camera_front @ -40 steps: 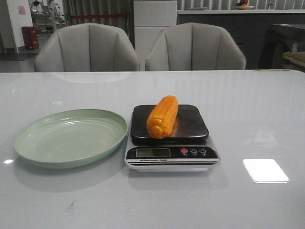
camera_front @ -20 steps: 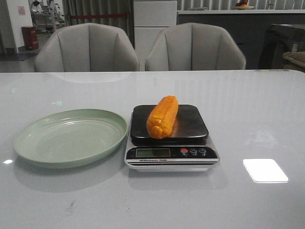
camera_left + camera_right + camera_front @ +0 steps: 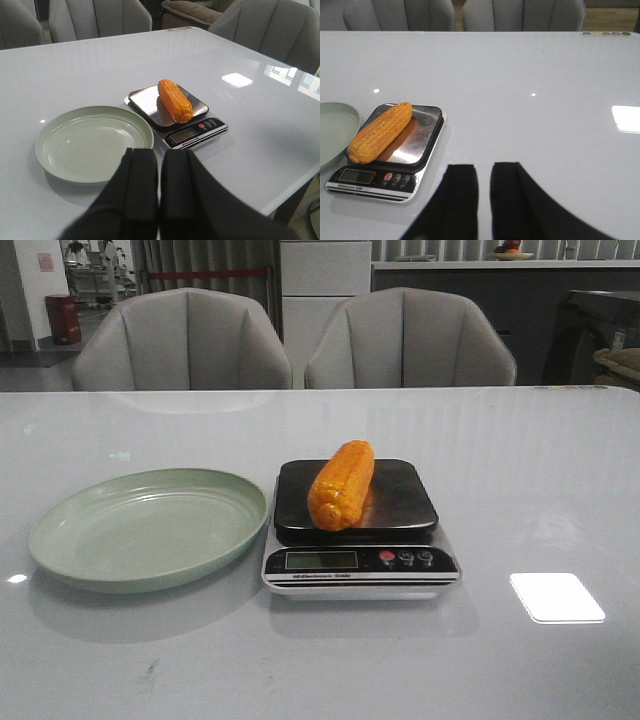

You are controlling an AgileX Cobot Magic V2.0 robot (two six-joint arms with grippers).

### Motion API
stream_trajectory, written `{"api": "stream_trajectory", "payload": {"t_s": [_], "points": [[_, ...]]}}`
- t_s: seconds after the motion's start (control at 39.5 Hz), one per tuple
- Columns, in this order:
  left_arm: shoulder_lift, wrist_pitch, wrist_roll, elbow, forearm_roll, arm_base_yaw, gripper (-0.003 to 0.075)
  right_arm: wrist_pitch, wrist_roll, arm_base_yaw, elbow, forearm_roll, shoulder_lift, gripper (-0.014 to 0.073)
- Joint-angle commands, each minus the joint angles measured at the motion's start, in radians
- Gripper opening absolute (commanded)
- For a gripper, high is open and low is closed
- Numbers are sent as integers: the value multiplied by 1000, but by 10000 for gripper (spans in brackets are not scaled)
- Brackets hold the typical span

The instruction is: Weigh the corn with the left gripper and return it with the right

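Note:
The orange-yellow corn [image 3: 342, 483] lies on the dark platform of a small digital scale [image 3: 405, 508] at the table's middle, one end toward me. The empty green plate [image 3: 150, 530] sits just left of the scale. Neither gripper shows in the front view. In the left wrist view my left gripper [image 3: 159, 151] is shut and empty, held back above the plate's [image 3: 95, 142] near rim, apart from the corn [image 3: 175, 101]. In the right wrist view my right gripper [image 3: 484, 166] is empty, its fingers a narrow slit apart, to the right of the scale [image 3: 425, 131] and corn [image 3: 380, 132].
Two grey chairs [image 3: 405, 338] stand behind the table's far edge. A bright light patch [image 3: 556, 596] lies on the glossy white table at the front right. The scale's display and buttons [image 3: 405, 558] face me.

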Motion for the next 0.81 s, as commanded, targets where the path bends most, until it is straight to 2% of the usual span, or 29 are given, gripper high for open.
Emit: {"api": "stream_trajectory", "payload": {"t_s": [0.0, 0.08, 0.2, 0.53, 0.78], "points": [[10, -75, -1, -26, 3, -6, 113, -66, -22, 40, -60, -2, 47, 366], [10, -75, -1, -26, 3, -6, 113, -52, -23, 81, -91, -2, 108, 477], [10, -75, -1, -26, 3, -6, 113, -25, -23, 145, -156, -2, 216, 562], [10, -75, -1, -26, 3, -6, 113, 221, -20, 348, -483, 23, 635, 564], [10, -75, -1, -26, 3, -6, 113, 352, 108, 397, -772, 32, 980, 564]]}}
